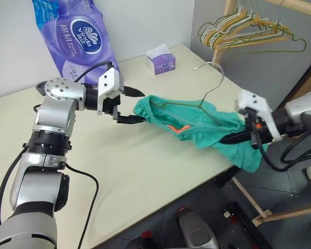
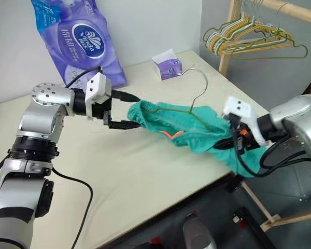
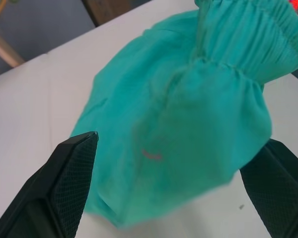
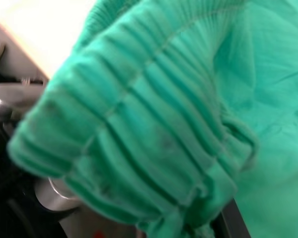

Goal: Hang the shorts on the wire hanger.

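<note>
Table (image 1: 145, 171): near edge runs diagonally from lower left toward right centre of the head view. Bare cream surface takes up the lower-left half, nothing on it but a black cable (image 1: 85, 181). Right edge drops to dark floor.

Shorts (image 1: 197, 124): centre of frame, stretched across the table toward the right, right end hanging past the table edge. Orange bit shows inside the waistband.

Wire hanger (image 1: 210, 85): threaded into the waist opening, hook up and curling above the shorts, lower wire buried in cloth.

Left gripper (image 1: 129, 106): centre left, fingers spread wide, one above the other, just at the left end of the shorts. In the wrist view, cloth lies between and beyond the fingers (image 3: 64, 183); contact cannot be told.

Right gripper (image 2: 233, 140): centre right, closed tight on the right end of the shorts at the gathered waistband; one fingertip visible outside the cloth.

Upper frame: purple tissue pack (image 1: 78, 36), small tissue box (image 1: 161, 61), bunch of hangers (image 1: 249, 28) on a wooden rack (image 1: 293, 5) at upper right, cut off by the frame.
</note>
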You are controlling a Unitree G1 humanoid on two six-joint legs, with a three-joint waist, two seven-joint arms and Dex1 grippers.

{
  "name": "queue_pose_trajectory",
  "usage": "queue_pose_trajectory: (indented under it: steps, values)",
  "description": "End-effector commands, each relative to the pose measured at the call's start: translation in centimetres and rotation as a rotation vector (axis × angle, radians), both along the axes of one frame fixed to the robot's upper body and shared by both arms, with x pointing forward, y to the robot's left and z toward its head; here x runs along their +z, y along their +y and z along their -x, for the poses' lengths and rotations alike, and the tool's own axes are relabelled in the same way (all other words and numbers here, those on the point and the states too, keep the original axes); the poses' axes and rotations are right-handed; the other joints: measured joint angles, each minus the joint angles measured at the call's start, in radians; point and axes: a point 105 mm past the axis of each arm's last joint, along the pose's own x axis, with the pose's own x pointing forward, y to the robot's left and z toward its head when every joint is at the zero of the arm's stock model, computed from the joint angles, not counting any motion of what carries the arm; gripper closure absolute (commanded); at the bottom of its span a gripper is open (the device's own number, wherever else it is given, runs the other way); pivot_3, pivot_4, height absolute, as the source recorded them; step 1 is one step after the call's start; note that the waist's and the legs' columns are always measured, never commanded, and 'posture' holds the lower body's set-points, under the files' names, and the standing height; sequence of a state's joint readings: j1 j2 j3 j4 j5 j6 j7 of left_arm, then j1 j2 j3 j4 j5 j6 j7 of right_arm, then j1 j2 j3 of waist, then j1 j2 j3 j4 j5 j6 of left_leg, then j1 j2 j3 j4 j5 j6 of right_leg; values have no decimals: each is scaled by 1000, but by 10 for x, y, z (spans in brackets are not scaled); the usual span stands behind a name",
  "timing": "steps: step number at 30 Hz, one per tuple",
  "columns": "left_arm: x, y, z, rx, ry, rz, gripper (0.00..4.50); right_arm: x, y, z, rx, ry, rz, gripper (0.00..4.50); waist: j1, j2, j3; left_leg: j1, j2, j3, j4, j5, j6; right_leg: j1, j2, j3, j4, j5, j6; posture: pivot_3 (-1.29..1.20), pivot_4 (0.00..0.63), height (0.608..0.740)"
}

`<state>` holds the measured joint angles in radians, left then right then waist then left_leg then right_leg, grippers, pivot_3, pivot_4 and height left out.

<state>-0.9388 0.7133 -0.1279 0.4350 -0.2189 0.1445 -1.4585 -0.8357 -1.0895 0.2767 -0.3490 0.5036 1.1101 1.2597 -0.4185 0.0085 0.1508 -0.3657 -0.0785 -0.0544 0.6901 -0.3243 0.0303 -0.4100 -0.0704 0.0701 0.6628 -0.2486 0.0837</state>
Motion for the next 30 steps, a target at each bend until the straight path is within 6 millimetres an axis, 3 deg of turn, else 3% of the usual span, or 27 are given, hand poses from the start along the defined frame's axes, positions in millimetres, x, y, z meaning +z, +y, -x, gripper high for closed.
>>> queue_pose_trajectory:
  steps: [1,7,15,18,23,30]
  values:
    - [0,4,14,-68,22,-51,22,8,7,0,80,-80,22,4500,-1,0,0,-1,0,0,2,0,0,0,0,0,0,0,0,-412,105,740]
    - [-18,7,28,-111,88,-108,22,5,8,-4,96,-106,41,4500,2,-1,-1,0,0,0,5,0,0,1,0,0,1,0,0,-411,105,740]
    - [-24,-12,35,-140,146,-60,22,3,11,-8,120,-140,68,4500,5,-2,-2,-1,0,0,5,0,0,1,0,1,1,1,-1,-411,110,740]
    - [-26,-19,39,-158,167,-45,588,2,12,-8,126,-141,70,4500,4,-2,-1,-1,0,0,6,0,0,1,0,1,1,1,-1,-412,111,740]
    - [-40,-20,47,-180,193,-105,2051,2,13,-9,136,-152,74,4500,2,-2,-2,-1,0,0,5,0,0,1,0,1,2,1,-1,-414,111,740]
    - [-45,-27,49,-185,193,-107,4089,4,20,-5,218,-185,52,4500,4,-2,-2,-1,0,0,6,0,0,1,0,1,1,1,-1,-417,110,740]
